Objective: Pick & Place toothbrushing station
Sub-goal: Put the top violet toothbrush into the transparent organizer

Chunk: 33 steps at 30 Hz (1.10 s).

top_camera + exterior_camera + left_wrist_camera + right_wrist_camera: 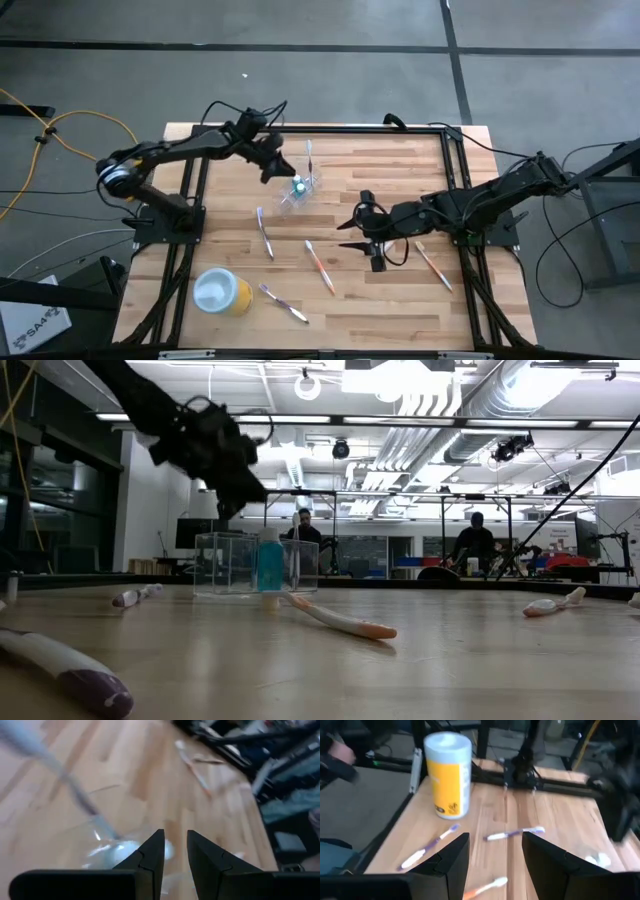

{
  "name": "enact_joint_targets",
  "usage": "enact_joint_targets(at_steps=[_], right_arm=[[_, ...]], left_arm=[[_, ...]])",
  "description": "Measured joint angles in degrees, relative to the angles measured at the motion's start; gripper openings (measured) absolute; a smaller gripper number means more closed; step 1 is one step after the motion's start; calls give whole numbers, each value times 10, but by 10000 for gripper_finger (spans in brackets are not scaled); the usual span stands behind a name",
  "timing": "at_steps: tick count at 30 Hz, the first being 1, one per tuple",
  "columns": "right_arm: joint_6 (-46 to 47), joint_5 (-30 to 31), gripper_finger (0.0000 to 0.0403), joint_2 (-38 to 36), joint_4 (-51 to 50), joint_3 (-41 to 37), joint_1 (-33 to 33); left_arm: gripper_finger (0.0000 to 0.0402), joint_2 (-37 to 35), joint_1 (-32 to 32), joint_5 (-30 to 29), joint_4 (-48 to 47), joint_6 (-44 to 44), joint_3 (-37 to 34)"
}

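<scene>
High view: left hand (277,160) hovers over the left-centre part of the table (400,300), just beside the clear cup (297,190), which has a blue tube (299,185) and a toothbrush (309,158) in it. Right hand (368,243) sits mid-table, between an orange toothbrush (320,266) and another one (434,264). A white brush (265,233) and a purple brush (284,303) lie nearer, by the yellow wipes canister. Low view: left hand (235,485) hangs above the clear cup (255,564), not touching it; blue tube (269,565) stands upright. Left wrist view: fingers (150,857) narrowly apart, nothing between them, cup rim blurred just below. Right wrist view: fingers (452,857) part open, empty, table and loose brushes beyond.
</scene>
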Motion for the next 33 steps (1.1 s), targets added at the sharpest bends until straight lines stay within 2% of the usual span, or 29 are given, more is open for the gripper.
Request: enact_joint_targets(at_steps=[3,6,9,12,14,19,28,33], right_arm=[[16,22,174,0,-22,0,0],[31,31,174,0,-33,0,0],[42,31,174,0,-33,0,0],[54,34,174,0,-33,0,0],[55,51,174,0,-33,0,-1],[55,104,174,0,-53,0,-7],[65,117,174,0,-101,0,-26],[47,117,174,0,-112,0,-28]], left_arm=[[80,-48,-29,-9,-23,18,0],[80,-101,-60,-50,-53,21,0],[80,-152,-95,-140,-102,-1,0],[80,-186,-137,-252,-141,-82,0],[80,-196,-169,-305,-155,-141,0],[80,-192,-244,-375,-155,-279,0],[80,-137,-360,-532,-157,-428,0],[80,-127,-420,-584,-155,-480,0]])
